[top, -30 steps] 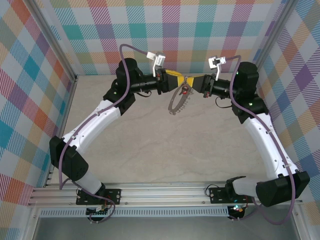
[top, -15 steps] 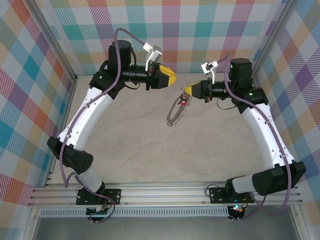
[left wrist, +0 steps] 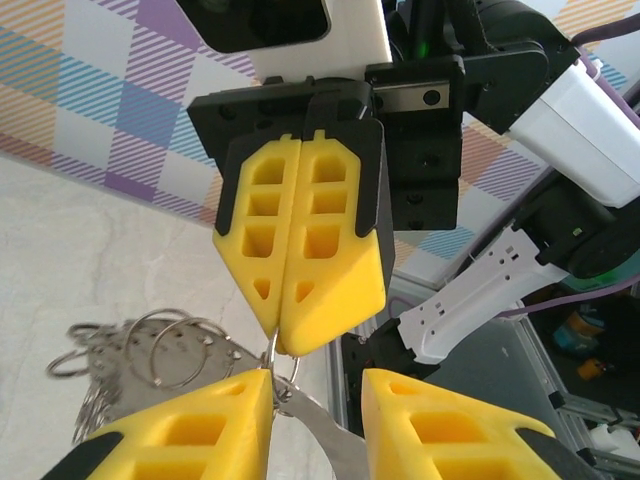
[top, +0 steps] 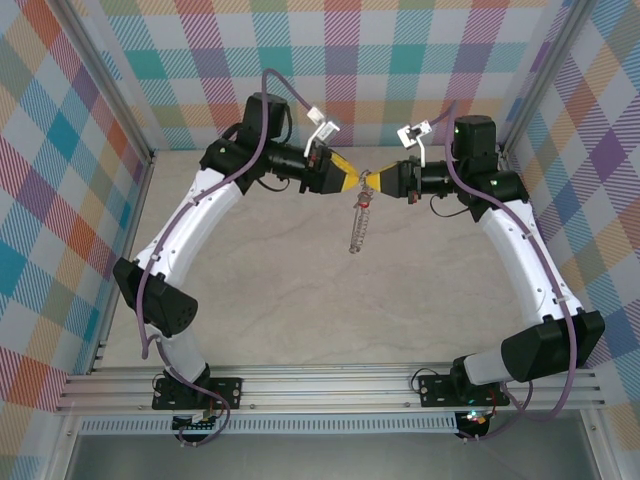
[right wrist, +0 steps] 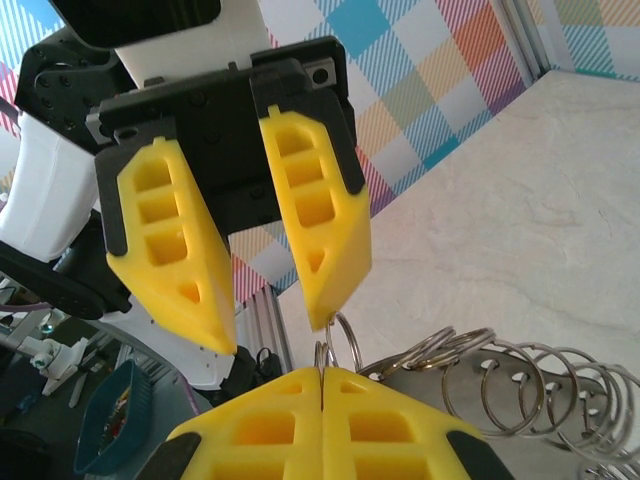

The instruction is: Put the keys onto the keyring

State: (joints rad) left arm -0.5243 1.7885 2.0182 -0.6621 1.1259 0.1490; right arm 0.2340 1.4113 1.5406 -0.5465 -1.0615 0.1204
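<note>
**Ring held aloft, key's seating unconfirmed**

I judge the job to be at the threading stage, and I cannot confirm that it is finished. My right gripper [top: 374,181] is clamped tight on one of the small loops at the top of the keyring [top: 357,228]. The ring hangs edge-on below it, clear of the table [top: 300,300]. The keys [top: 365,200] show as a small red speck at the top of the ring, just under both sets of fingertips. I cannot tell whether the key is already through a loop or only lies against it.

My left gripper [left wrist: 318,380] meets the right one tip to tip, its jaws part-way apart and nothing pinched. In the left wrist view a thin silver strip lies in that gap, and I cannot tell whether it touches a pad. What is left, as I read it, is to confirm the key is on the ring, or else to work it onto a loop.
</note>
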